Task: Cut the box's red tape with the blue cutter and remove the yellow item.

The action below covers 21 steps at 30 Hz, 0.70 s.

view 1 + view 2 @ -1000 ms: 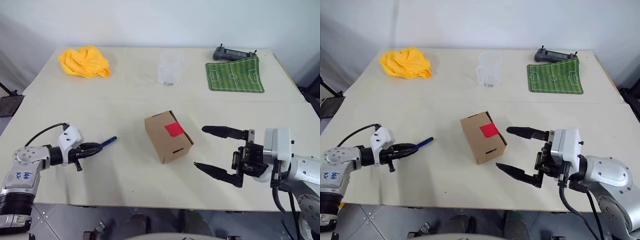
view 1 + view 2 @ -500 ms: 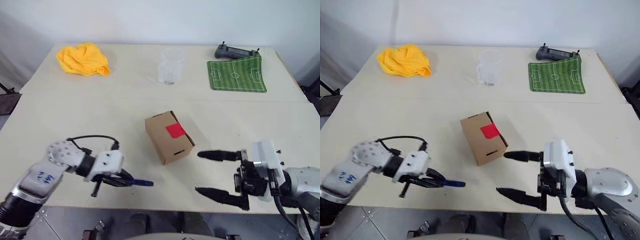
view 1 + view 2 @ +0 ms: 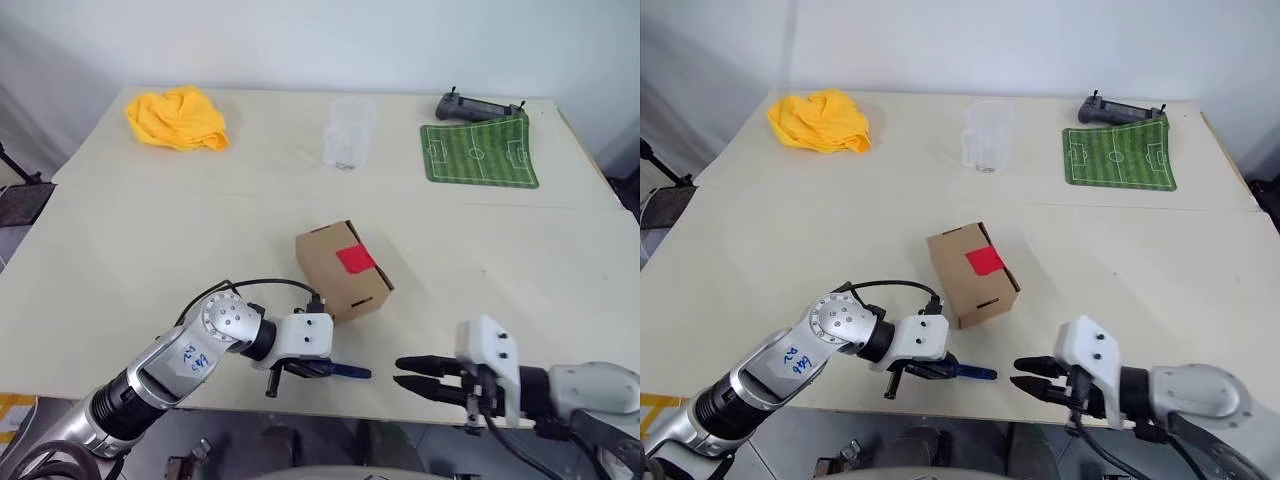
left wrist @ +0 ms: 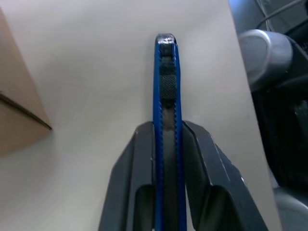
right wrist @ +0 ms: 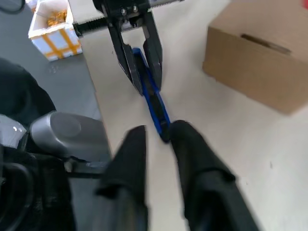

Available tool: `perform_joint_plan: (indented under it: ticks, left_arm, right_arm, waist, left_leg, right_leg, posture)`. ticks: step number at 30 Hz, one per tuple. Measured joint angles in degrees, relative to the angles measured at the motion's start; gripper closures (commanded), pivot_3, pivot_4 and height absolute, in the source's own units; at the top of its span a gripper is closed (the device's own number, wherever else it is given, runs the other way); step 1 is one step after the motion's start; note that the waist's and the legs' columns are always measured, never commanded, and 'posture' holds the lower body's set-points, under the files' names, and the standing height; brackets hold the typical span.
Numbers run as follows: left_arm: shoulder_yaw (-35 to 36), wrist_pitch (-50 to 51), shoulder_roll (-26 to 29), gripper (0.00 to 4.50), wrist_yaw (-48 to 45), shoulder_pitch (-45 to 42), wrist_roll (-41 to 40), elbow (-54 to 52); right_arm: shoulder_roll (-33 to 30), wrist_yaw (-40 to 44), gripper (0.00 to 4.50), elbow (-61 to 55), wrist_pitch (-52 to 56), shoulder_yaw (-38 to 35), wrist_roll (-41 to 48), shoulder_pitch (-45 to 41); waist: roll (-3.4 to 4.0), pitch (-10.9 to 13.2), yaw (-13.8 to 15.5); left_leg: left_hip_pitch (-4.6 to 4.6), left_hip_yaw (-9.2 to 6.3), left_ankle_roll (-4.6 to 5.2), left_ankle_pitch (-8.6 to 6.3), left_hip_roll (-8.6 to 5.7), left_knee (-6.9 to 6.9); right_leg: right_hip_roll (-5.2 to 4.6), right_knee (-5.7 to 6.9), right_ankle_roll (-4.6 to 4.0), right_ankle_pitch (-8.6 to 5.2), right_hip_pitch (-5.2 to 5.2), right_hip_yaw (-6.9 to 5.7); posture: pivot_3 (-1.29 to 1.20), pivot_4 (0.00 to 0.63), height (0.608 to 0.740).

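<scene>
Near the middle of the table (image 3: 120, 230) your box (image 3: 343, 270) sits on its base, the red tape (image 3: 356, 260) on its top face toward the right edge. Just in front of it, at the table's near edge, you have the blue cutter (image 3: 350, 372) pinched in the left gripper (image 3: 315, 369) — its fingers (image 4: 132, 192) clamp the slim handle from both sides and the dark tip points right. Facing that tip, your right gripper (image 3: 410, 375) hovers with its two fingers (image 5: 127, 166) drawn to a narrow gap, holding nothing — close to the cutter's end. Farther back stand a clear cup (image 3: 349, 134), a yellow cloth (image 3: 178, 117) at far left, and a green pitch mat (image 3: 479, 154) with a dark controller (image 3: 479, 105) at far right.
</scene>
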Motion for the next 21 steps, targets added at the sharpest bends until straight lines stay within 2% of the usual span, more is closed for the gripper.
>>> perform_joint_plan:
  ticks: [6, 14, 21]
  left_arm:
    - [-2.6, 2.5, -0.1, 4.06, 1.4, -2.6, 0.7, -0.3]
    - [-4.4, 3.2, -2.2, 4.06, 4.2, -4.5, 2.5, 0.6]
    - [-5.0, 4.1, -3.6, 4.06, 5.9, -5.8, 2.8, 1.9]
  right_arm:
    - [4.1, -5.0, 4.49, 2.0, 4.7, 7.7, -2.5, -6.4]
    - [4.3, -6.0, 4.49, 3.3, 9.0, 15.0, -6.3, -12.5]
    - [7.1, -6.6, 4.49, 6.6, 11.4, 17.3, -8.1, -16.3]
  waist:
    - [-0.01, 0.0, 0.1]
    - [-0.02, 0.0, 0.1]
    - [-0.02, 0.0, 0.1]
  left_leg:
    - [-0.04, -0.06, 0.01, 0.02, -0.08, 0.03]
    - [-0.05, -0.07, 0.04, 0.04, -0.14, 0.06]
    - [-0.06, -0.07, 0.05, 0.04, -0.16, 0.08]
  right_leg:
    - [-0.04, -0.01, 0.00, 0.00, 0.00, -0.02]
    - [-0.03, 0.00, 0.01, 0.01, 0.01, -0.03]
    - [-0.03, 0.04, 0.02, 0.01, -0.01, -0.03]
  posture:
    - [0.00, 0.150, 0.740]
    - [0.00, 0.150, 0.740]
    - [0.00, 0.150, 0.740]
